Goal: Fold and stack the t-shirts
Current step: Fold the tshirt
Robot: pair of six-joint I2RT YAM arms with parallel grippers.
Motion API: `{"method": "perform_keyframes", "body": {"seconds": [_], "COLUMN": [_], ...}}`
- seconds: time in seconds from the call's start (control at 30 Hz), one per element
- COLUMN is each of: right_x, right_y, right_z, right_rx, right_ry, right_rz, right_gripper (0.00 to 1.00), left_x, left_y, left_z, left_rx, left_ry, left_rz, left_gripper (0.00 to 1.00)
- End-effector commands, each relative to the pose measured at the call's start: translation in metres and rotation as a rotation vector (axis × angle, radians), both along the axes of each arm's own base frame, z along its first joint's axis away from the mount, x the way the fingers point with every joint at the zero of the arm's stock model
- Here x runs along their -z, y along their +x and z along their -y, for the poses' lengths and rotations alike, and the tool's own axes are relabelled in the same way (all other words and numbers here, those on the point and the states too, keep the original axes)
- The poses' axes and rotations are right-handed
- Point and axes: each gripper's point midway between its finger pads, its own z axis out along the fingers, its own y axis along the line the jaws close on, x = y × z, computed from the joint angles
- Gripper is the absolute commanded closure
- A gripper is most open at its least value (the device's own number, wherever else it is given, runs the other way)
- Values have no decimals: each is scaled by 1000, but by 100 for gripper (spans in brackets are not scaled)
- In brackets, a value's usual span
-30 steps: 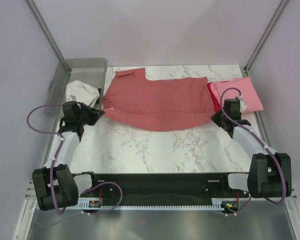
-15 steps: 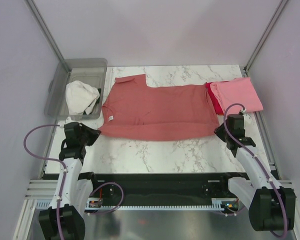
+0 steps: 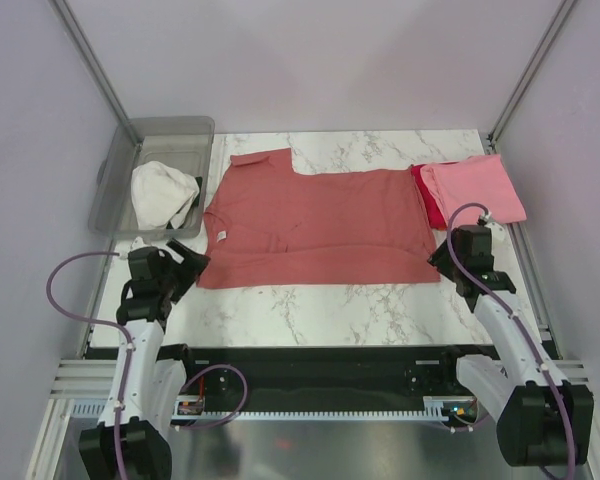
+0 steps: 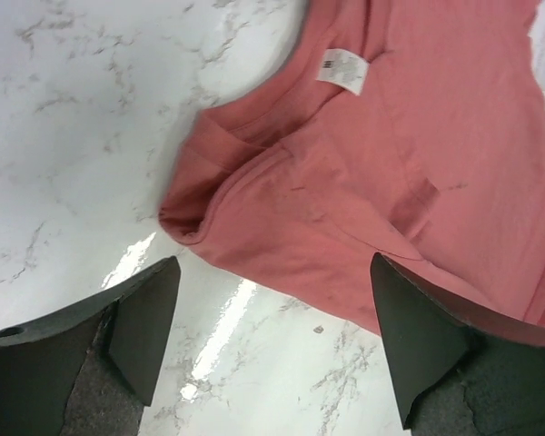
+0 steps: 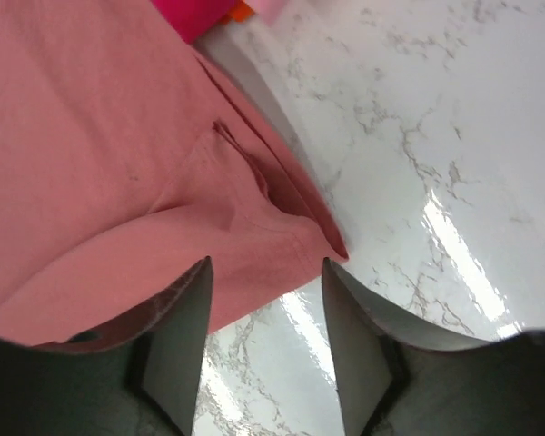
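Released: salmon shirt, dropped flat toward table near edge by left gripper and right gripper, fingers spread, empty; risk: rumpled corners skewing next fold.

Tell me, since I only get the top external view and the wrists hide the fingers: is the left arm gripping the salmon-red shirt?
Observer: No. In the left wrist view the left fingers stand wide apart, and the salmon-red shirt lies flat on the marble table, its corner unpinched.
Operator: And the right arm?
Observer: No grip there either. The right wrist view shows the right fingers apart, with the shirt's other near corner lying loose between them and a small pucker in the cloth just beyond.
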Motion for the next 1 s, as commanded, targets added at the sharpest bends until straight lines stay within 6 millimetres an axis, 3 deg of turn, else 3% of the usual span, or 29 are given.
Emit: {"method": "perform_keyframes", "body": {"seconds": [0.0,0.07,0.13,0.17,0.23,0.27,0.33,0.37,0.43,0.47,0.5,0.57,0.6,0.67,0.8,0.83,0.9,0.93,0.97], "right_x": [-36,-35,-50,-44,-56,-58,-60,-51,-60,-49,-58,-43,-49,-43,-35,-23,-24,-12,-14], "right_y": [34,43,60,63,74,78,83,80,88,86,93,92,98,99,102,104,106,103,105], "right_z": [-13,-45,-71,-98,-130,-160,-187,-208,-231,-249,-260,-284,-295,-317,-346,-350,-367,-376,-385], "right_rx": [-140,-274,-374,-459,-537,-619,-664,-707,-739,-765,-775,-796,-799,-805,-795,-787,-786,-790,-792], "right_ry": [-19,23,42,75,122,154,184,189,194,205,204,207,207,214,210,202,223,222,234], "right_rz": [75,63,106,80,99,101,93,61,81,50,69,29,45,27,17,-5,-4,-29,-22], "right_gripper": [44,48,50,52,56,57,57,57,56,56,56,55,56,55,50,50,50,50,50], "left_x": [-58,-65,-80,-80,-78,-77,-71,-71,-70,-70,-67,-67,-63,-63,-60,-61,-56,-54,-52], "left_y": [24,32,43,47,57,60,66,68,72,73,73,77,78,82,86,88,93,95,97], "left_z": [7,17,26,28,29,33,34,35,35,34,33,32,31,31,28,28,27,28,28], "left_rx": [114,192,241,261,274,289,293,292,290,286,278,271,265,257,246,247,247,247,248], "left_ry": [62,74,93,107,103,91,79,72,71,75,78,82,80,78,92,94,92,91,89], "left_rz": [175,187,216,212,187,185,172,172,187,193,190,208,207,229,239,242,235,229,224], "left_gripper": [8,9,9,9,11,12,14,14,15,15,15,15,15,16,17,17,17,17,17]}}
